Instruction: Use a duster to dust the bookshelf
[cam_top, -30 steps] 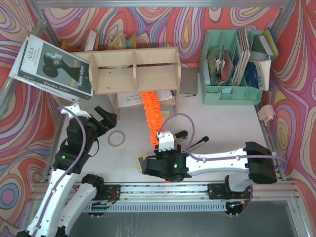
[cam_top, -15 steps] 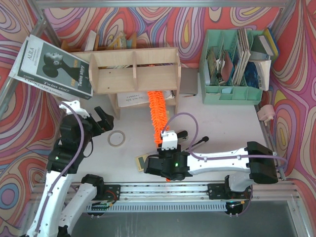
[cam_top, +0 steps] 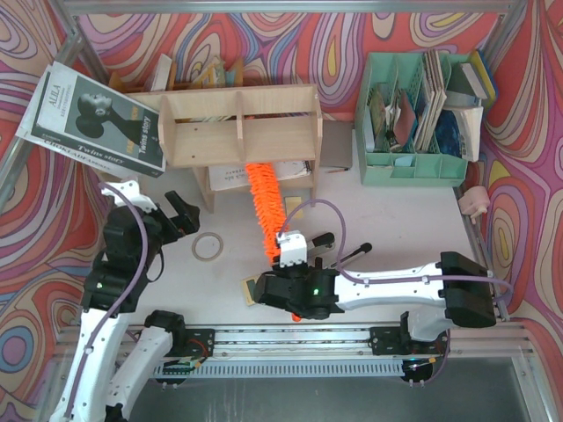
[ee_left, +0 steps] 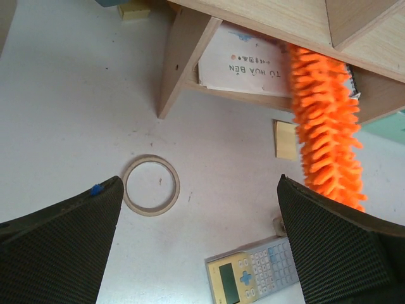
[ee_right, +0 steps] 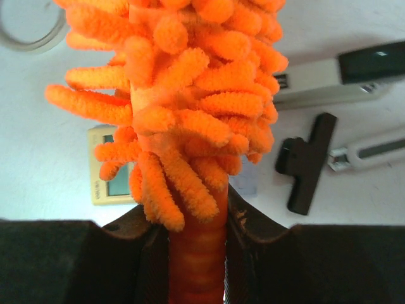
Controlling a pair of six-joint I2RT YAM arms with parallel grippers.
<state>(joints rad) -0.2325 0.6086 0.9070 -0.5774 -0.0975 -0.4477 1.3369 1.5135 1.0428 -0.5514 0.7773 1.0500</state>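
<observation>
The light plywood bookshelf (cam_top: 237, 123) stands at the back left of the table, and its lower tier shows in the left wrist view (ee_left: 253, 25). The orange fluffy duster (cam_top: 266, 207) reaches from my right gripper (cam_top: 283, 257) up into the lower tier, its tip under the shelf board. My right gripper (ee_right: 197, 253) is shut on the duster's orange handle (ee_right: 197, 266), with the fluffy head (ee_right: 183, 95) filling the view above. The duster's head (ee_left: 326, 126) also shows in the left wrist view. My left gripper (cam_top: 180, 211) hovers open left of the shelf's foot, holding nothing.
A mint-green file organiser (cam_top: 418, 114) stands back right. A book (cam_top: 92, 119) leans at the shelf's left end. A ring (cam_top: 208, 247), a calculator (ee_left: 259, 272), a yellow note (ee_left: 286, 139), a stapler (ee_right: 335, 76) and a black clip (ee_right: 310, 161) lie on the table.
The duster's head has swept left inside the lower tier, after swinging slightly right half a second ago. My left arm has drawn back a little to the left.
</observation>
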